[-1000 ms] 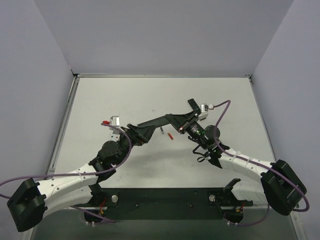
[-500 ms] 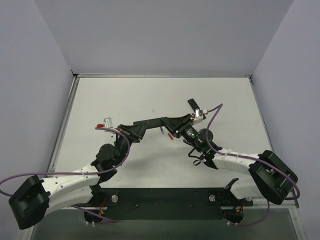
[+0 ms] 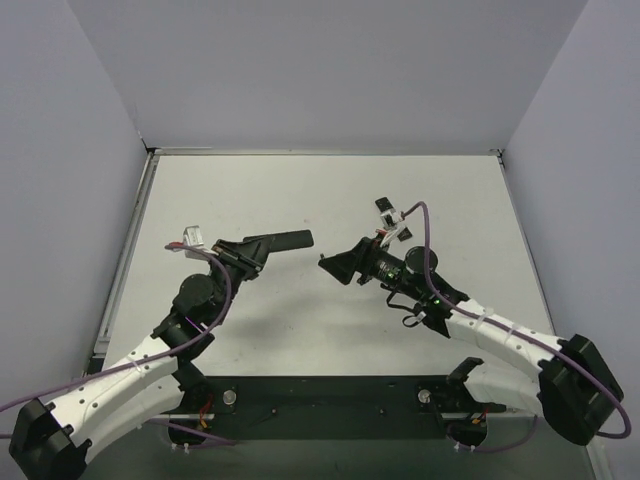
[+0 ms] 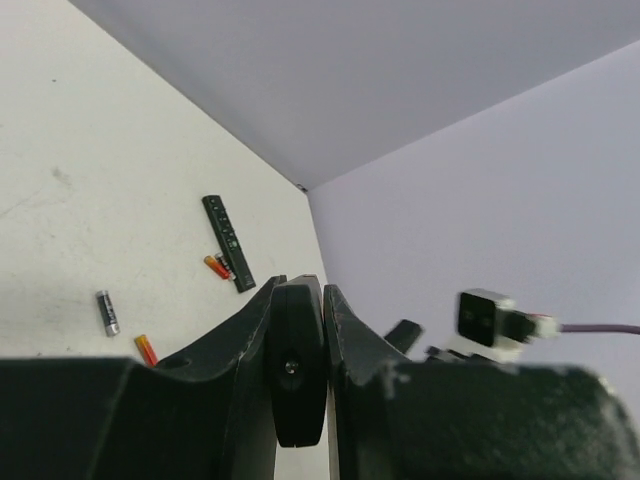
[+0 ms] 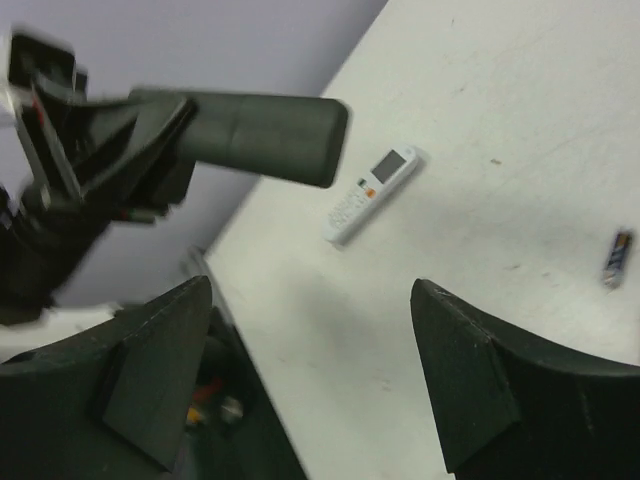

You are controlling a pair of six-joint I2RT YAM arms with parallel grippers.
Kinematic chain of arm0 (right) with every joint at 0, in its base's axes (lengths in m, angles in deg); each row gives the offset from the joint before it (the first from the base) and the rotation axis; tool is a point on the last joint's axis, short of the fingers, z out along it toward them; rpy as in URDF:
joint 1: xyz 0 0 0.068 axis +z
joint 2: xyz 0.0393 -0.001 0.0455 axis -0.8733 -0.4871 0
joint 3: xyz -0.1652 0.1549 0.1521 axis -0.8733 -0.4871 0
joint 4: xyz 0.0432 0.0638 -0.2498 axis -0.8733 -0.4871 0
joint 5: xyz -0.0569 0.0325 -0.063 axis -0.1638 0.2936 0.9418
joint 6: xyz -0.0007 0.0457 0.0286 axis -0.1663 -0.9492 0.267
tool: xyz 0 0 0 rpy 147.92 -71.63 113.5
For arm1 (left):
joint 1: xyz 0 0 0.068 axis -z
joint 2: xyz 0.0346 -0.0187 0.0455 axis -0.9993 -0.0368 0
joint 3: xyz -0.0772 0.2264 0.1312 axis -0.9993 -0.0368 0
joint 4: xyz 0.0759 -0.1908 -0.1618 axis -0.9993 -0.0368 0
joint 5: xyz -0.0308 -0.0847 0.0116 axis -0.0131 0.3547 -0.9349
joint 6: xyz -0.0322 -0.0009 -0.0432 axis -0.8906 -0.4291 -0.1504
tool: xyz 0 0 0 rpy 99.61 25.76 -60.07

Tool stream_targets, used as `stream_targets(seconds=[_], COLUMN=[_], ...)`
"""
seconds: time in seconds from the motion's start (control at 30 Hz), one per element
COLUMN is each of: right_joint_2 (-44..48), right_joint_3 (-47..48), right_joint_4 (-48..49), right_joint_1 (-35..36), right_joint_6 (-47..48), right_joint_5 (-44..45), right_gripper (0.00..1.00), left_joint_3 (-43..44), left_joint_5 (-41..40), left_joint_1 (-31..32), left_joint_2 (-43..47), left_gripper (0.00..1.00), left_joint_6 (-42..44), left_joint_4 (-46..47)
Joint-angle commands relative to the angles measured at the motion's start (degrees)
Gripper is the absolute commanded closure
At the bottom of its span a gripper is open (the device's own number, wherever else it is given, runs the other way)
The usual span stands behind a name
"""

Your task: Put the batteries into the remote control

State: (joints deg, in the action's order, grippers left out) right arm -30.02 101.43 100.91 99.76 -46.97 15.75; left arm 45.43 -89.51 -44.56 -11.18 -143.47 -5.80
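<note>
My left gripper (image 3: 262,245) is shut on one end of a black remote control (image 3: 285,240), which it holds level above the table. The left wrist view shows that remote (image 4: 297,370) end-on, pinched between the jaws of the left gripper (image 4: 298,285). My right gripper (image 3: 335,265) stands open and empty just right of the remote's free end (image 5: 265,135); the right gripper (image 5: 312,290) holds nothing. On the table lie batteries: a dark grey one (image 4: 105,312) and two red ones (image 4: 146,349) (image 4: 213,266). Another dark battery (image 5: 615,258) lies at the right.
A slim black strip with buttons (image 4: 228,240) lies on the table beside the red battery, partly hidden behind my right wrist (image 3: 385,206). A white remote (image 5: 372,192) lies flat farther off. Grey walls (image 3: 320,70) enclose the table on three sides.
The left gripper closed on the black remote and the right gripper opened and let it go. The left arm carried the remote to the left; the right arm drew back.
</note>
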Motion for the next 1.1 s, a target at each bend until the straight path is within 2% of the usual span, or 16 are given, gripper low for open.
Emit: stream_targets(seconds=[0.0,0.03,0.1,0.2,0.43,1.07], right_joint_2=[9.1,9.7,10.5,9.8,3.7,-5.6], right_joint_3=[9.7,10.5,12.0,14.7,21.2,28.0], right_joint_4=[-26.0,-31.2,-34.2,-37.7,-41.6,-45.6], right_joint_1=[4.7,5.5,7.1,8.1,11.2,12.5], right_joint_6=[43.1,47.3,57.2,65.2,72.2,72.6], right_joint_5=[-4.4,-3.1,-2.2,-3.3,-4.1,-5.7], right_gripper=[0.24,0.23,0.23,0.22,0.26,0.54], left_joint_3=[6.6,7.1,8.1,10.4,14.1,15.7], left_joint_5=[13.6,16.0,22.3,28.1,37.1,39.6], left_joint_1=[-5.7,-7.8,-8.8,-9.2,-9.2,-9.3], left_joint_2=[0.2,-0.1,-1.7,-3.8,-7.3,-6.2], left_gripper=[1.00,1.00,1.00,1.00,1.00,1.00], left_joint_6=[-1.5,-1.4,-0.9,0.4,3.2,6.9], left_joint_4=[-16.8,-17.7,-19.1,-21.1,-22.5,-23.4])
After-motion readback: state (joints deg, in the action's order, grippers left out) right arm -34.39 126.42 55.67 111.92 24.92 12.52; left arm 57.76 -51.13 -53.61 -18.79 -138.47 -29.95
